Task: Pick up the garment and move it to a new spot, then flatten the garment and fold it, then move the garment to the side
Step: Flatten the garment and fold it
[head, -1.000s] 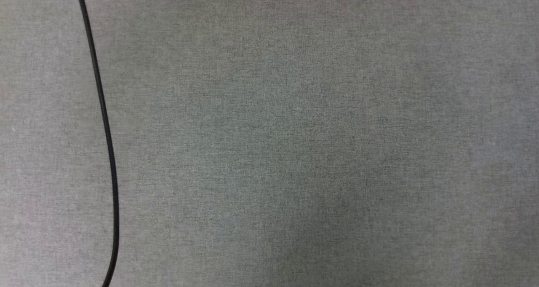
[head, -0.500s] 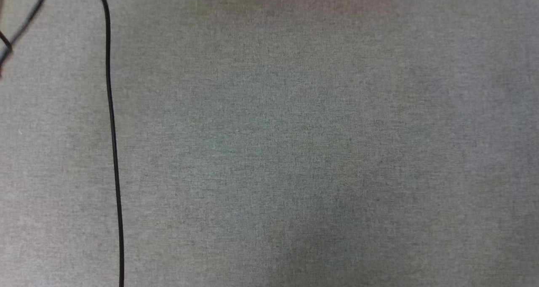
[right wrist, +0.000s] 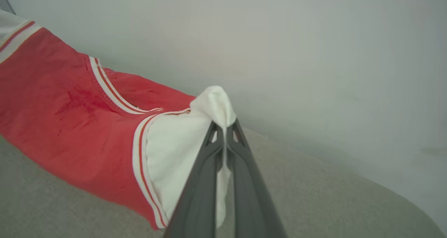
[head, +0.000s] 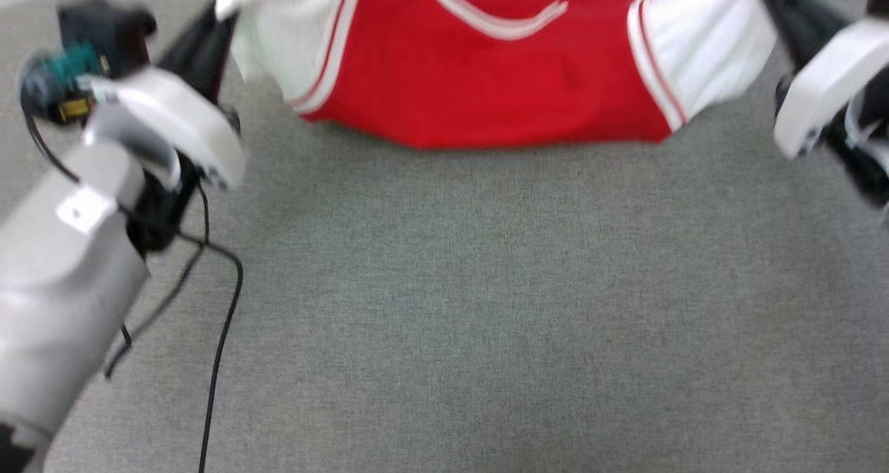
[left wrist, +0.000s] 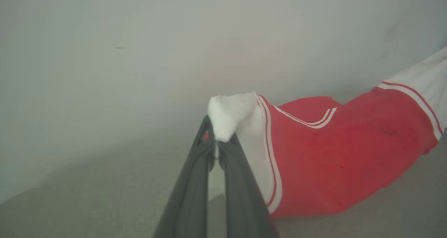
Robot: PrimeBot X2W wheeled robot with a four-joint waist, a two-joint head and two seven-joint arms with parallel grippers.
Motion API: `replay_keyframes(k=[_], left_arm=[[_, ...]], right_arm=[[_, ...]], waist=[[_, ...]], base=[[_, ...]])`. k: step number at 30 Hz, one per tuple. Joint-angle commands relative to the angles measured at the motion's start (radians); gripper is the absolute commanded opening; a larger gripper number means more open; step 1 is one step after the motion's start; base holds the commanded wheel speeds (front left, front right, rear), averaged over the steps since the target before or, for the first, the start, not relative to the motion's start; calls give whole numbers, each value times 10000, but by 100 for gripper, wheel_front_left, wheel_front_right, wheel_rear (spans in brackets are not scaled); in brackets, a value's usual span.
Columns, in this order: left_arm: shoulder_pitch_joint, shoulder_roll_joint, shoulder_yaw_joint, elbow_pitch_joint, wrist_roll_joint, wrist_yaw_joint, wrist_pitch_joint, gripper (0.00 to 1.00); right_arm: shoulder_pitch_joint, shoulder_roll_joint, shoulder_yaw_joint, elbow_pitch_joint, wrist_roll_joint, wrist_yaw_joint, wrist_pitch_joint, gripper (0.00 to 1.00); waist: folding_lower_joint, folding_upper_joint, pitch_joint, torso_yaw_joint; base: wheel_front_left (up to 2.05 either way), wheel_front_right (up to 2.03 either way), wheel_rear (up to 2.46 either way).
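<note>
1. Overhead, in the head view, the garment is stretching sleeve to sleeve across the top of the blurred frame, over a grey surface. The left gripper is meeting one white end and the right gripper the other. A black cable is trailing beneath the left arm.
2. In the left wrist view, the left gripper is clenching a bunched tip of the left sleeve. The red body is running away to that view's right and sagging toward the surface, with a pale wall behind.
3. In the right wrist view, the right gripper is pinching the right sleeve the same way, jaws pressed together on the cloth. The red body is trailing off to that view's left. Whether its lower edge is touching the surface cannot be told.
4. The garment's long axis is lying straight from one claw to the other, so neither arm is nearer. Laying it flat will likely depend on both hands lowering together along that line.
</note>
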State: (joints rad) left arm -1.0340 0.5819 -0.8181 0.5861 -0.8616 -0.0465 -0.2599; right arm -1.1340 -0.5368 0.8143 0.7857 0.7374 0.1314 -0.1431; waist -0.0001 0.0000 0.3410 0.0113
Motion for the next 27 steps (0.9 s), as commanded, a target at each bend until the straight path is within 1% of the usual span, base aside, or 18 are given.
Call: replay_keyframes(k=[1,5,6,7,8,9,11,14,18,19,24,27], left_arm=[[768,96,60,-379,-119,193,-67,0],[2417,350,264,-1360,-304,659,-73,0],[2417,350,264,-1360,-304,659,-73,0],[3245,414,438,-1838,-486,892,-73,0],[3245,414,438,-1838,-486,892,-73,0],[4126,567,708,-2270,-654,1158,-74,0],[4990,624,945,-2633,-776,1376,-65,0],[6189,677,1174,-3046,-945,1576,-64,0],[7506,754,1295,-3175,-944,1849,-65,0],[7506,754,1295,-3175,-944,1849,-65,0],[8690,701,1632,-3136,-1050,2087,-64,0],[9294,645,1834,-3042,-1061,2136,-56,0]], right_arm=[[630,-104,83,-194,214,-14,-174,0],[1926,-243,254,-655,597,-14,-407,0],[1926,-243,254,-655,597,-14,-407,0],[2571,-333,300,-897,703,-14,-495,0],[2571,-333,300,-897,703,-14,-495,0],[3157,-379,313,-1108,789,-14,-555,0],[3789,-488,389,-1247,691,-14,-618,0],[4668,-563,320,-1396,607,-14,-711,0],[5878,-662,53,-1414,550,-14,-793,0],[5878,-662,53,-1414,550,-14,-793,0],[7351,-720,-546,-1373,552,-14,-861,0],[8144,-742,-990,-1309,545,-14,-904,0]], waist=[[1,0,-407,5],[1,0,-932,-24],[1,0,-932,-24],[1,0,-1196,-47],[1,0,-1196,-47],[1,0,-1410,-115],[1,0,-1645,-157],[1,0,-2006,-190],[1,0,-2441,-166],[1,0,-2441,-166],[1,0,-2915,-95],[1,0,-3165,-69]], base=[[0,0,0],[0,0,0],[0,0,0],[0,0,0],[0,0,0],[0,0,0],[0,0,0],[0,0,0],[0,0,0],[0,0,0],[0,0,0],[0,0,0]])
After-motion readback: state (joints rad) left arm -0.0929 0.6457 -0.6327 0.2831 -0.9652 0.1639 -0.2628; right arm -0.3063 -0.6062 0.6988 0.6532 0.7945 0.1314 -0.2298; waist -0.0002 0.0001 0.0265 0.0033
